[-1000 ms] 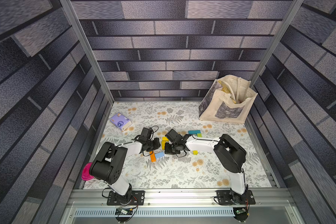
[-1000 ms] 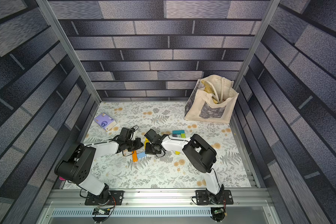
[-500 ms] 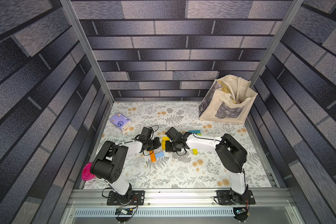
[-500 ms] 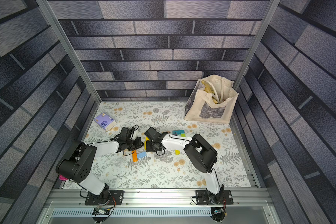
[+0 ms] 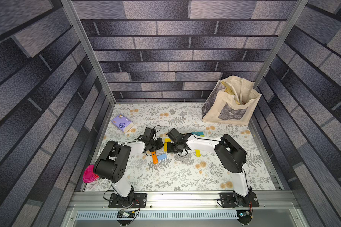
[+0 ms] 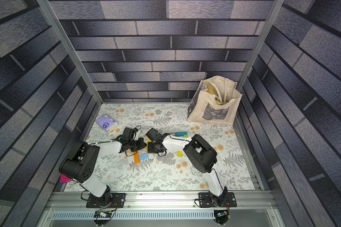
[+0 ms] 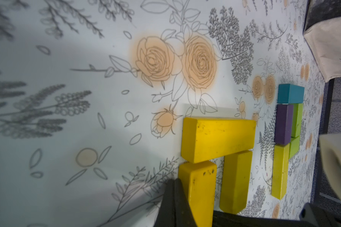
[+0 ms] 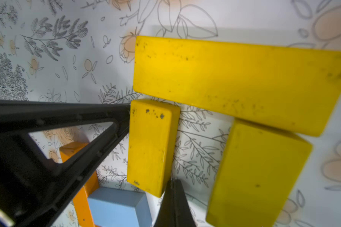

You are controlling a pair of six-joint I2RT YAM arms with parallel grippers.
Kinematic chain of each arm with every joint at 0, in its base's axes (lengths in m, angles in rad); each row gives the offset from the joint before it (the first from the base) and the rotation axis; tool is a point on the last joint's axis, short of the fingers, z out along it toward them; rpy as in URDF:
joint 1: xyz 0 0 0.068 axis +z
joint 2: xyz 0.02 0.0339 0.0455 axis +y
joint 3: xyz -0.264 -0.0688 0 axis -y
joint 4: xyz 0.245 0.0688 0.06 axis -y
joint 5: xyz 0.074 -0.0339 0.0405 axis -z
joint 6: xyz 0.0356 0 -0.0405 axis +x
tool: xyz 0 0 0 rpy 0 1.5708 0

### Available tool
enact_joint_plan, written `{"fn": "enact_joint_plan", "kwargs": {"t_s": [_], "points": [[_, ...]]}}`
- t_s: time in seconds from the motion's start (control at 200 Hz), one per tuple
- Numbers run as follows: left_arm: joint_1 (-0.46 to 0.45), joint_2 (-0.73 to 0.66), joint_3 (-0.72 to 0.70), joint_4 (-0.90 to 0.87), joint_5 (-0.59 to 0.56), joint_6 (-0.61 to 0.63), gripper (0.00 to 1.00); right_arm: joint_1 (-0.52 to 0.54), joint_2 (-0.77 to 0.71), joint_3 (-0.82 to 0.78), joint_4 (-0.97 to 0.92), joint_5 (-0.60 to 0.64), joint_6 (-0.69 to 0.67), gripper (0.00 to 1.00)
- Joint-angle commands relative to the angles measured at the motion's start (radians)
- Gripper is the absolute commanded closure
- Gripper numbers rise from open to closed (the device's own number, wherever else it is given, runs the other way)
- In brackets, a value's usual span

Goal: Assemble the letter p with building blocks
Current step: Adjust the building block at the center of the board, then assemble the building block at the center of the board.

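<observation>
Over the last second our right gripper (image 8: 174,202) has edged toward the left gripper (image 7: 174,200), which has barely moved. Both sets of fingers are pressed together and hold nothing. They now flank the short yellow block (image 8: 152,145) on the tabletop (image 5: 185,176); its end meets the long yellow block (image 8: 234,82), with the second short yellow block (image 8: 254,176) alongside. We judge this a squaring nudge on the p's bowl, with stem and closing piece still to come.
</observation>
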Motion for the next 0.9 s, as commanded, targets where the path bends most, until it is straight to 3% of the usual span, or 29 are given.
{"fn": "enact_joint_plan", "kwargs": {"t_s": [0.0,0.446,0.897], "points": [[0.008,0.014,0.001,-0.068,-0.023,-0.008,1.00,-0.010,0.033,0.009,-0.014,-0.003,-0.008,1.00],[0.011,-0.071,-0.055,-0.104,-0.039,-0.008,1.00,-0.010,-0.026,-0.085,0.041,-0.031,0.037,1.00],[0.009,-0.056,-0.050,-0.101,-0.027,-0.002,1.00,0.004,-0.084,-0.142,0.078,-0.064,0.078,1.00]]}}
